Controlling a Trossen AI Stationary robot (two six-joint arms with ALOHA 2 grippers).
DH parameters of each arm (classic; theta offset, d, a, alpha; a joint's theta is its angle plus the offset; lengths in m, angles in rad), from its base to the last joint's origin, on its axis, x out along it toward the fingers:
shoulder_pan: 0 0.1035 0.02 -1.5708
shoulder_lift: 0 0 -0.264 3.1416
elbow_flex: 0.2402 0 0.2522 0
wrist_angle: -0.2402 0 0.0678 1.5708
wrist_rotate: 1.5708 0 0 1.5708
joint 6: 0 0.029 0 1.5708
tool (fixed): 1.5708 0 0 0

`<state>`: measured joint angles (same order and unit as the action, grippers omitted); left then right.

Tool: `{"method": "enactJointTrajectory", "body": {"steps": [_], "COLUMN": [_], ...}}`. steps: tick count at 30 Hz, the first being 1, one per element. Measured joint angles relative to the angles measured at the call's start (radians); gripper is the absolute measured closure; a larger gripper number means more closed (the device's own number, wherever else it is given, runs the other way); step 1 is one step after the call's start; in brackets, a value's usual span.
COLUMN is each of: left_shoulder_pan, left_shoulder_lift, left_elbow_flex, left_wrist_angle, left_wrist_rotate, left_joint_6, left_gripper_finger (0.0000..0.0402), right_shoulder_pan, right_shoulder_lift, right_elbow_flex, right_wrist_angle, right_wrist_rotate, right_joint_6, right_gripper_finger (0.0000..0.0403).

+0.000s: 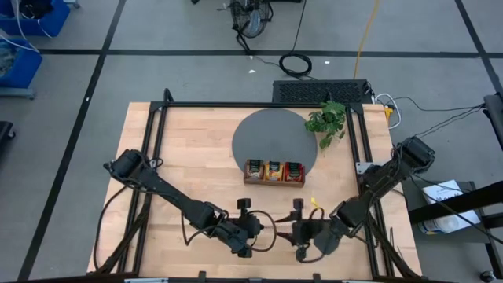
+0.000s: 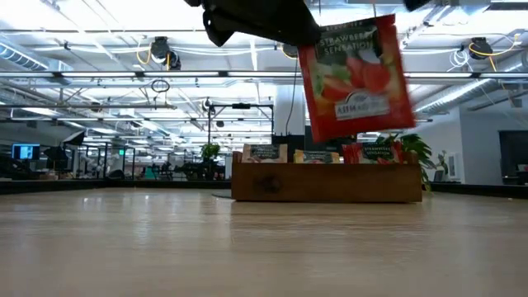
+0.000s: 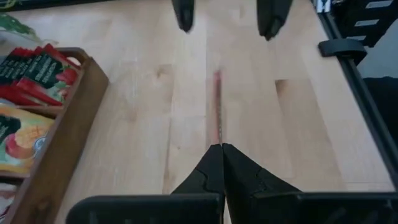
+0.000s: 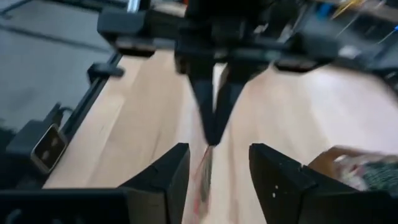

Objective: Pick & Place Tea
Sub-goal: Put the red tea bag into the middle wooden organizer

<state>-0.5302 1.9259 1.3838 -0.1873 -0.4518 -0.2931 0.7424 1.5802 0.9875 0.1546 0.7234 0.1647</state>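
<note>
A red tea sachet (image 2: pixel 355 78) labelled strawberry hangs in the air near the table's near edge; in the left wrist view the sachet (image 3: pixel 217 102) shows edge-on. My left gripper (image 3: pixel 219 148) is shut on it. My right gripper (image 4: pixel 217 155) faces it from the table's right, open; its fingers (image 3: pixel 272 15) stand just past the sachet's free edge without touching. The wooden tray (image 1: pixel 273 182) rests on a grey round mat (image 1: pixel 267 130) and holds beige-green, orange-yellow (image 3: pixel 18 140) and red sachets (image 3: pixel 37 74) upright in its slots. My left gripper pinches the red sachet between its two fingers at the edge nearest them (image 3: pixel 217 138), by its upper corner (image 2: pixel 312 49) in the low view. The fingers come slanting down from the table's left. The sachet is lifted clear, upright on edge and slightly tilted.
A small green plant (image 1: pixel 326 122) stands at the mat's far right. The tray (image 2: pixel 326 183) is beyond both grippers toward the far edge. Black frame rails (image 1: pixel 157 149) run along the table's sides. Bare wood (image 1: pixel 196 173) lies left of the tray.
</note>
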Motion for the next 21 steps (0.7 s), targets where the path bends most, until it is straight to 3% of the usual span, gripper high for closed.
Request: {"method": "enactJointTrajectory", "body": {"steps": [5,12,21], "left_shoulder_pan": [0.015,0.045,0.054], "left_shoulder_lift": [0.001,0.036,0.040], "left_elbow_flex": [0.000,0.000,0.000], "left_wrist_angle": [-0.013,0.006,0.060], "left_wrist_rotate": [-0.013,-0.019,0.004], "left_joint_6": [-0.004,0.003,0.025], "left_gripper_finger": [0.0401,0.0401,0.0401], "right_shoulder_pan": [-0.076,-0.135,-0.159], "right_shoulder_lift": [0.000,0.003,0.042], "right_elbow_flex": [0.070,0.085,0.085], "right_wrist_angle": [-0.208,-0.312,-0.361], "right_wrist_rotate": [-0.174,-0.285,-0.317], "right_joint_6": [0.094,0.157,0.173], "right_gripper_finger": [0.0251,0.0252,0.0253]}}
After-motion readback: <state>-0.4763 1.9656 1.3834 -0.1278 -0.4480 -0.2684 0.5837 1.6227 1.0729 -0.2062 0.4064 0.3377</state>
